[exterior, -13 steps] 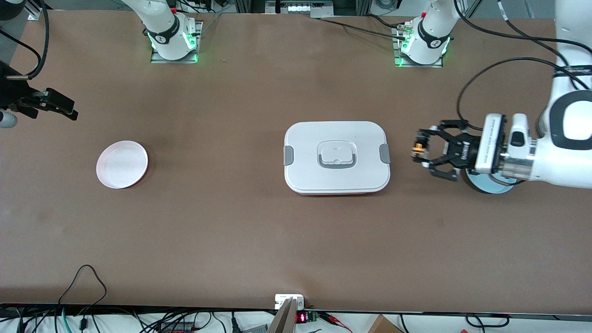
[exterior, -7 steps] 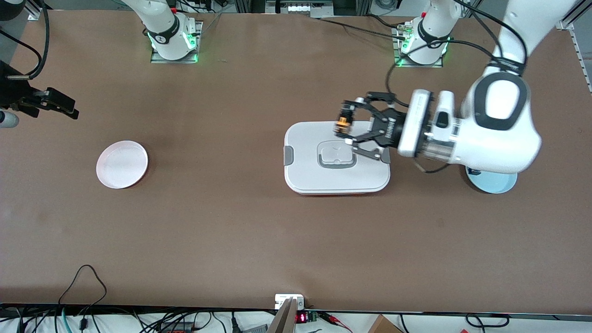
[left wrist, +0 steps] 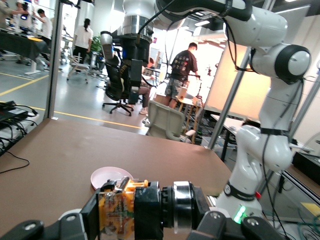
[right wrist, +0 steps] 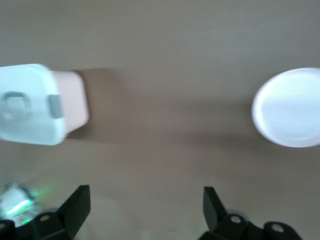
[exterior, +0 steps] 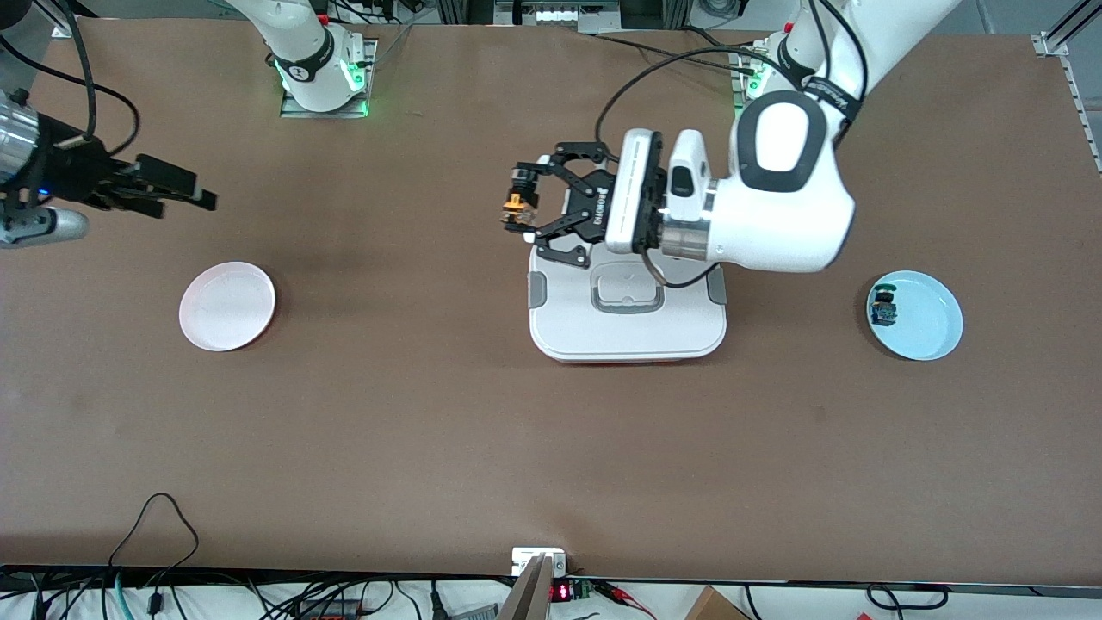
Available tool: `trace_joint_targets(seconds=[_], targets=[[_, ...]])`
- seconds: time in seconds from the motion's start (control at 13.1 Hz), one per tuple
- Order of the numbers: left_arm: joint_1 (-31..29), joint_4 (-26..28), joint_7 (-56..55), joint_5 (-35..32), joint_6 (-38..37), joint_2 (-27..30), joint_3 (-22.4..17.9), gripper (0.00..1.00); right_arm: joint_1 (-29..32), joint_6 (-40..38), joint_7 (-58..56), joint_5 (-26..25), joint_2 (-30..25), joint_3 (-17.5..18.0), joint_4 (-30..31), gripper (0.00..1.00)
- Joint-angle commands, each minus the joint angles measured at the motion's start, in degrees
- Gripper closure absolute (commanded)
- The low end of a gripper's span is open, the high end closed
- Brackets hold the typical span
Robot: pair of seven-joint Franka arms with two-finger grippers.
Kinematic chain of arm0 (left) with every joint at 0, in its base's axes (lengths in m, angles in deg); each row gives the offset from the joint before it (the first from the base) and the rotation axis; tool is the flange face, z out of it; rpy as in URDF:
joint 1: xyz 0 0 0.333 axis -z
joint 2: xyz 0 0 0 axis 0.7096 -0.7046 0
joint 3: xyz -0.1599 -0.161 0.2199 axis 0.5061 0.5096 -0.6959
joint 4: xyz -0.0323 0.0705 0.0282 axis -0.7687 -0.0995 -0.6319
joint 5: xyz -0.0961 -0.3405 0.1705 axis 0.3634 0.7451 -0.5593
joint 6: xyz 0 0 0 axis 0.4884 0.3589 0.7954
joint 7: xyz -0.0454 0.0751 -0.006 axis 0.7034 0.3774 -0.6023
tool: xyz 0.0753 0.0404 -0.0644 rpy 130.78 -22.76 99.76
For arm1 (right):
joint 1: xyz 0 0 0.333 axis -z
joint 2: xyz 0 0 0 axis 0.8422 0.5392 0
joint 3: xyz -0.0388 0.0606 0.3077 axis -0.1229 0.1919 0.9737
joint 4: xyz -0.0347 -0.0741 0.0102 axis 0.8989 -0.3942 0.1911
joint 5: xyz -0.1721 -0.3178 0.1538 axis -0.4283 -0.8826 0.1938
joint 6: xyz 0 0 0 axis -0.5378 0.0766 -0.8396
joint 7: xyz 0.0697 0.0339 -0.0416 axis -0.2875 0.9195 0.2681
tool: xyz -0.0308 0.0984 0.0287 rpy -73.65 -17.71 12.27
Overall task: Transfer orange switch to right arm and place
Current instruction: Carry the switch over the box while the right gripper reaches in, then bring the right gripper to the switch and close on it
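**Switch carried to mid-worktop; handover pending**

Within the last second the left claw (exterior: 527, 209) has travelled from beside the blue plate (exterior: 934, 336) to above the edge of the white lidded box (exterior: 627, 331) nearest the arm bases. It is clamped on the orange switch (exterior: 513, 205). The right claw (right wrist: 145, 210), fingers spread and empty, has begun advancing over the worktop (exterior: 430, 413) above the pink plate (exterior: 227, 306). Judgement: transfer is imminent. The switch's long axis lies roughly horizontal, crosswise between the fingers; which way the cap points cannot be told.
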Motion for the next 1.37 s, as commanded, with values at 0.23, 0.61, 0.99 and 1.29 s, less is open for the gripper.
trace_joint_targets(seconds=[0.23, 0.61, 0.99, 1.29], targets=[[3.81, -0.84, -0.25, 5.29, 6.93, -0.27, 0.18, 0.99, 0.08, -10.41, -1.11, 24.00, 7.74, -0.10, -0.86, 0.00], [3.54, -1.28, 0.54, 5.29, 7.46, -0.27, 0.18, 0.97, -0.97, -10.77, -1.12, 36.30, 9.69, 0.34, -0.77, 0.00], [3.63, -1.37, 0.63, 5.29, 8.17, -0.27, 0.18, 0.97, -3.51, -6.23, -0.42, 50.55, 12.86, 0.34, 1.15, 0.00], [3.63, -1.37, 0.71, 5.29, 8.25, -0.27, 0.18, 0.97, -5.28, -1.64, 0.20, 63.57, 13.47, 0.34, 6.51, 0.00]])
